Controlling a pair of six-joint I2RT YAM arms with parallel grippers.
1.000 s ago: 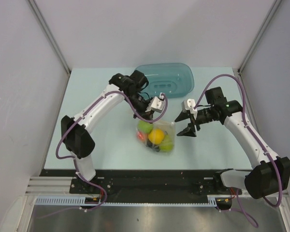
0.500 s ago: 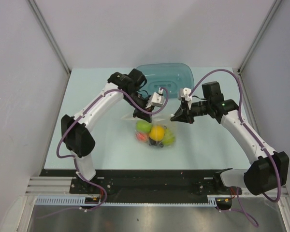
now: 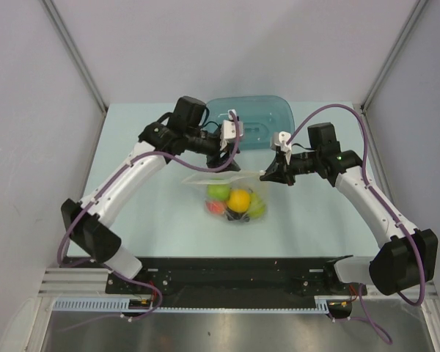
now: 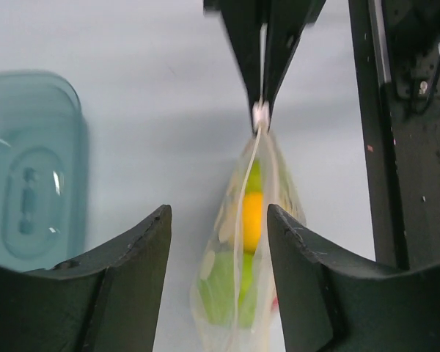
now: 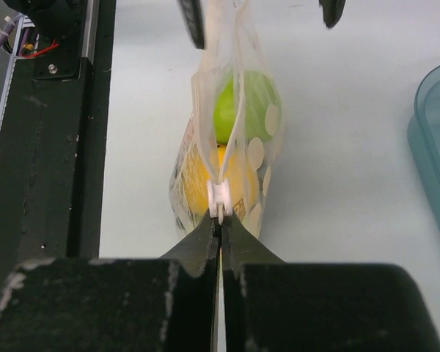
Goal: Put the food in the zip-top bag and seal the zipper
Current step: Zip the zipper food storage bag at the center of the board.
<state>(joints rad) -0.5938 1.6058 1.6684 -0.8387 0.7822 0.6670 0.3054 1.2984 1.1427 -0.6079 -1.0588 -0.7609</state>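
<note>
1. Nearest the arm bases, the food is seen inside the zip-top bag [image 3: 233, 196], near the middle of the table and between the two grippers. From above, a green fruit [image 3: 219, 192], an orange [image 3: 239, 200], a red piece [image 3: 215, 207], a dark cluster [image 3: 238, 217] and a second green fruit [image 3: 255, 210] can be made out. In the wrist views mainly green and orange shapes show through the plastic.
2. The zipper [image 3: 220, 176] is shown by the top view as a pale strip stretched across the bag's far edge. In both wrist views it is seen edge-on, with the bag's two walls slightly parted below it.
3. The right gripper [image 5: 221, 224] is pinched flat on the right end of the zipper, just behind a small white tab [image 5: 220, 198]. This grip is plain in all three views.
4. The left gripper [image 4: 218, 220] is spread wide with nothing held. The bag is framed in its gap, and no contact with it can be seen.
5. Behind both grippers lies a teal tub [image 3: 253, 121]. It is shown whole only from above.
6. The table [image 3: 161, 220] is pale blue-green, with a black rail [image 3: 227, 275] along its near edge. It is enclosed by plain pale walls [image 3: 29, 110].
</note>
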